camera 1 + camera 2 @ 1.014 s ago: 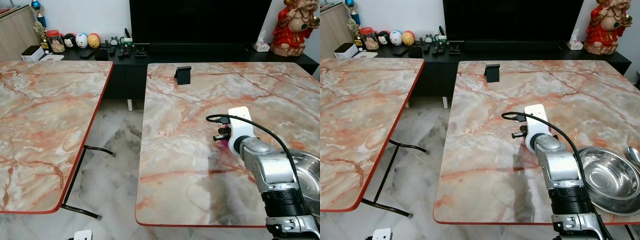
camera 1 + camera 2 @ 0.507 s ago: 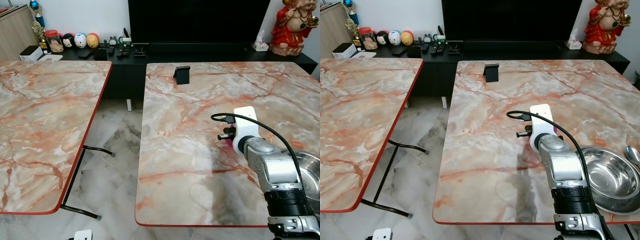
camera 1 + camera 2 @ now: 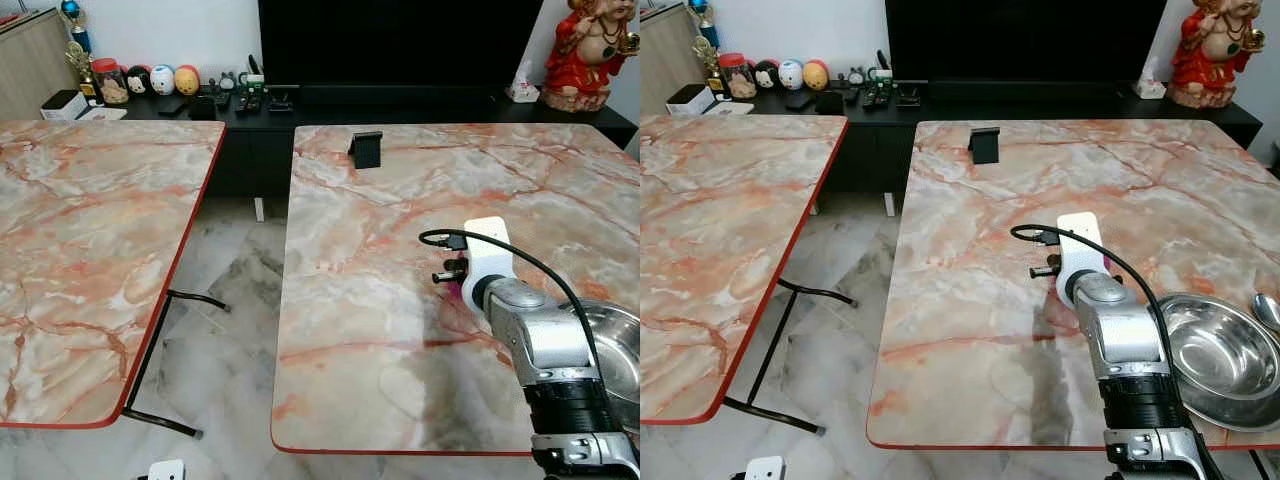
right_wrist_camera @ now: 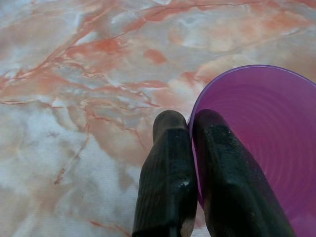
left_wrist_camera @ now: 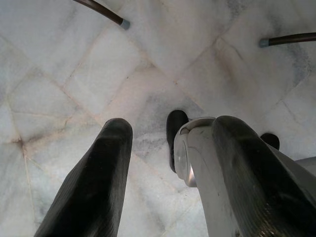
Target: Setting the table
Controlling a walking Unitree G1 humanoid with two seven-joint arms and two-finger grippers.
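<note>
The right gripper (image 4: 190,148) has its jaws pressed onto the rim of a purple cup (image 4: 256,143), one finger inside the wall and one outside, so the cup hangs from that pinch by its edge. That looks like a sensible hold for setting it down: the mouth stays upward and the base is free to meet the surface first. From where I stand the arm reaches out over the right-hand table (image 3: 380,330), and a sliver of the purple shows just under the wrist. The cup sits low over the marble, somewhere in the middle of the near half, though I cannot tell whether its base is touching.

Just to the right of the arm, close to the near edge, a steel bowl (image 3: 1220,355) is on the table, with what looks like a spoon (image 3: 1267,310) beside it at the picture's edge. My guess is the cup is meant to land next to that bowl to make up a place setting, so the next move calls for a gentle lowering and a clean release without dragging the rim.

The left gripper (image 5: 163,163) hangs idle at the robot's side with its jaws spread, pointing down at the tiled floor (image 5: 148,64).

Farther off, a small black stand (image 3: 366,149) sits near the far edge of the same table, and a second marble table (image 3: 90,260) stands apart to the left.
</note>
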